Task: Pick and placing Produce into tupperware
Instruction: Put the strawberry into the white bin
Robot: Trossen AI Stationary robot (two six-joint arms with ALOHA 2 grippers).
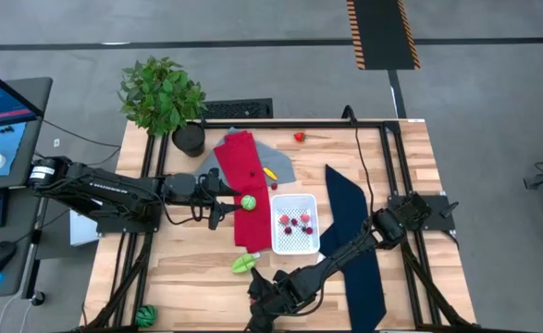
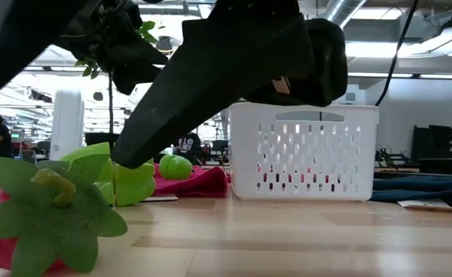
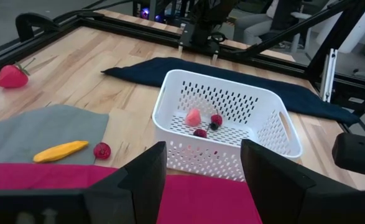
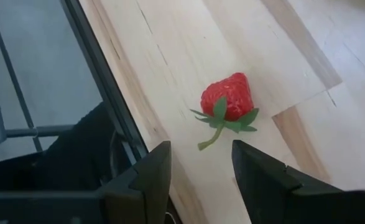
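Low in the overhead frame, my right gripper point(image 4: 201, 168) hovers with fingers spread and empty over a red strawberry point(image 4: 227, 98) near the table's front edge, lined up, I judge, for a grab. At centre, the white tupperware point(image 1: 295, 225) sits between the red cloth point(image 1: 245, 185) and the navy cloth point(image 1: 352, 240), already holding a few red and pink pieces. My left gripper point(image 3: 202, 180), also parted and empty, waits over the red cloth near a green piece point(image 1: 249, 202), facing the tub.
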